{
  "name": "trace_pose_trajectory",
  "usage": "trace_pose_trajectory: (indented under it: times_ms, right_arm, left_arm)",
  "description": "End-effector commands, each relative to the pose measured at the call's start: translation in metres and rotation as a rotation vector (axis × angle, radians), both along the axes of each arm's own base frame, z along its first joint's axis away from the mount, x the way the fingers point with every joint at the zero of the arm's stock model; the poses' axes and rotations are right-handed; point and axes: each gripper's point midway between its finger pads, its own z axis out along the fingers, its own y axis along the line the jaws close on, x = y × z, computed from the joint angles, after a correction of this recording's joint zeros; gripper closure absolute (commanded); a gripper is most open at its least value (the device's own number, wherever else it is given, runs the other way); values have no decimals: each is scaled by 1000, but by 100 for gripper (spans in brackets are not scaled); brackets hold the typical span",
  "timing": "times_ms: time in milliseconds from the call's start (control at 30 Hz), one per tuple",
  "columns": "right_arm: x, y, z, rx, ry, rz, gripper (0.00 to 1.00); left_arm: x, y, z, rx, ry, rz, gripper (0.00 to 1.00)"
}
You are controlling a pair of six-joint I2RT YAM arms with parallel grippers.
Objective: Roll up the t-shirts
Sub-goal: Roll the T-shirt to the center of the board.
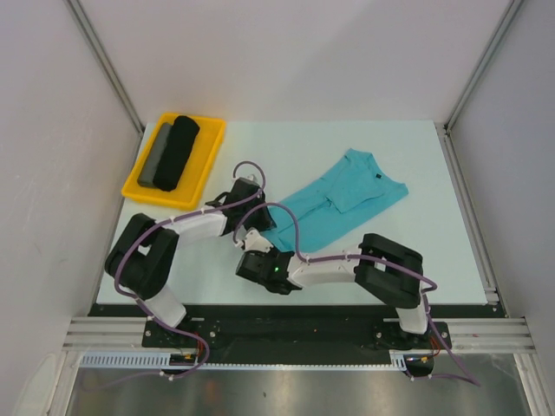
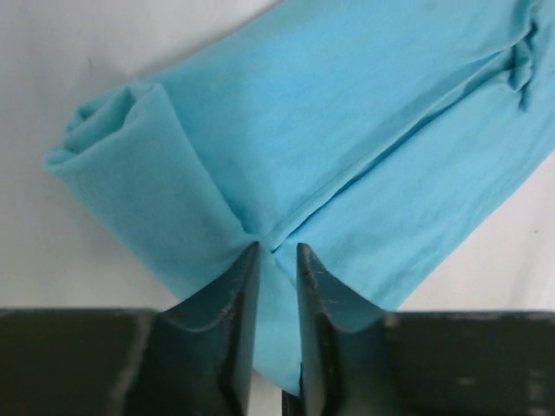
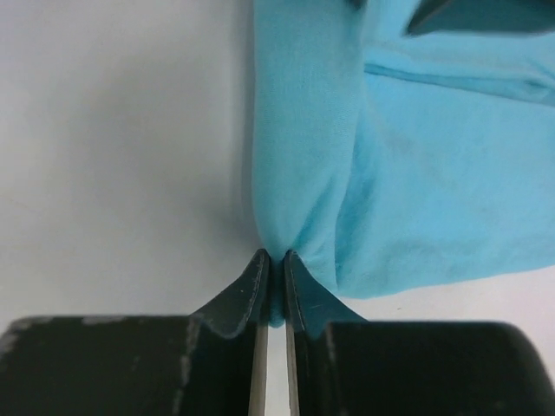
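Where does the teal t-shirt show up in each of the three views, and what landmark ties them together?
Top external: the t-shirt lies diagonally mid-table, collar toward the far right.
Left wrist: the t-shirt fills the centre and upper right, rolled end at left.
Right wrist: the t-shirt covers the upper right.
Shared landmark: the white table, bare beside the cloth in every view.

Bright, even, diffuse light falls from above, and the white table [image 1: 347, 143] shows no glare. The overhead view is sharp throughout, with only soft, faint shadows under the arms [image 1: 329, 270] and beside the yellow tray [image 1: 208, 160]. In both wrist views the t-shirt [image 2: 347, 130] is crisp at mid-distance with gentle shading in its folds. The dark fingers [image 2: 230, 303] close to the lens look soft and underlit, and the far top edge is slightly blurred.
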Motion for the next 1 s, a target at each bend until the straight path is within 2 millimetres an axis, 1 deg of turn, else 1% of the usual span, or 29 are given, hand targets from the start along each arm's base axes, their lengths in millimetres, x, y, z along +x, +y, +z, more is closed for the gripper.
trace_pose_trajectory:
  times_ms: [0,67,100,133,167,200,233,267,300,333,367,400,433,467,500,533,567,600,667,733,767,800,833,867,967]
  right_arm:
    - [3,9,13,225,178,-56,90]
    - [5,10,12,289,225,-69,91]
    - [-1,9,6,317,287,-69,91]
    - [6,5,9,356,307,-91,91]
    - [9,7,11,395,324,-96,92]
    - [4,9,9,431,376,-93,92]
    - [10,2,9,455,396,-116,92]
    - [11,2,8,486,413,-119,92]
    - [8,4,8,516,459,-112,92]
    - [12,-3,4,534,479,-141,92]
    - [15,-2,6,565,492,-146,92]
    - [12,-1,6,589,528,-140,92]
    - [7,-5,0,603,565,-156,92]
    - [15,-6,3,640,567,-167,92]
    - [11,-6,4,666,602,-160,92]
    - [14,-4,6,701,614,-170,92]
    - [14,-10,3,716,630,-186,92]
    - [12,-9,4,736,655,-182,92]
    - [12,-10,3,763,675,-193,92]
    - [13,-11,4,789,690,-198,92]
    - [14,-11,4,793,693,-200,92]
    - [13,-13,3,792,697,-207,92]
    - [14,-13,3,794,696,-208,92]
    - [14,-14,2,795,697,-212,92]
    - [14,-16,2,794,701,-217,92]
  left_arm:
    - [25,-9,48,-53,-112,-10,66]
    - [30,-3,56,-67,-120,3,63]
    - [31,-1,64,-79,-131,6,63]
    - [34,3,67,-88,-134,19,62]
    - [33,5,70,-96,-140,23,61]
    - [32,9,74,-101,-150,29,60]
    - [31,12,76,-105,-152,36,60]
    - [29,14,77,-108,-152,38,60]
    - [24,17,75,-107,-147,43,60]
    - [21,19,73,-109,-141,52,60]
    - [19,21,71,-113,-137,58,60]
    - [13,25,63,-110,-120,67,60]
    - [10,27,63,-114,-126,73,60]
    - [8,29,60,-114,-125,80,59]
    - [3,32,52,-101,-108,86,59]
    - [1,34,49,-97,-108,89,58]
    - [-3,36,42,-93,-96,91,53]
    - [-4,37,39,-94,-91,95,50]
    - [-3,35,36,-109,-101,97,44]
    - [-4,35,27,-113,-91,105,39]
    - [0,32,26,-123,-102,107,39]
    - [1,32,23,-126,-100,110,39]
    - [6,30,24,-138,-119,116,38]
    - [5,31,16,-134,-105,126,38]
    - [9,31,8,-142,-107,151,38]
